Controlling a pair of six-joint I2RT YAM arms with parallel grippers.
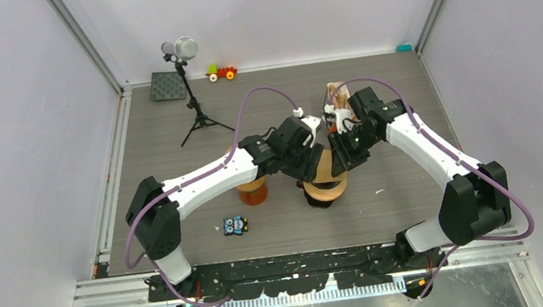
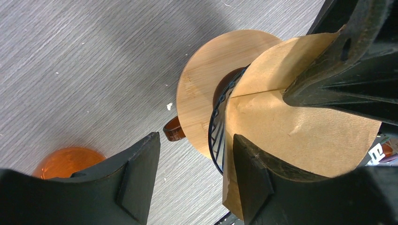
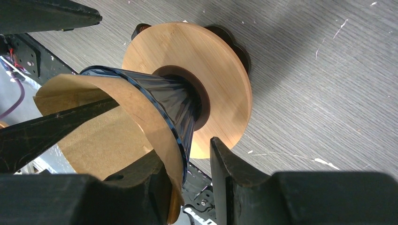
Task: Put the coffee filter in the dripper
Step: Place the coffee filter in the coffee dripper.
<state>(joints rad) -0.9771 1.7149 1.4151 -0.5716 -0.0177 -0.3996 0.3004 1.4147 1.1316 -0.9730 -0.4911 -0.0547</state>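
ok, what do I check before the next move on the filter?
1. Coffee filter over the dripper: ok.
2. Filter seated flush: not ok, its edge stands clear of the rim.
3. Cone on its wooden disc: ok.
4. Right gripper astride rim and filter edge, jaws apart: ok.
5. Left gripper open, rim and filter edge between its jaws: ok.
6. Clearance between the two grippers: cannot tell.

Grey wood-grain table [image 1: 173, 134]. Along the far edge are seen a dark square pad [image 1: 167, 86], a microphone tripod [image 1: 198, 122], a toy train [image 1: 221, 72] and a small teal object [image 1: 403, 47]. Nearer the arms, an orange cup [image 1: 253, 193], a small blue toy [image 1: 235, 225] and the dripper [image 1: 326, 187] on its dark base are recorded.
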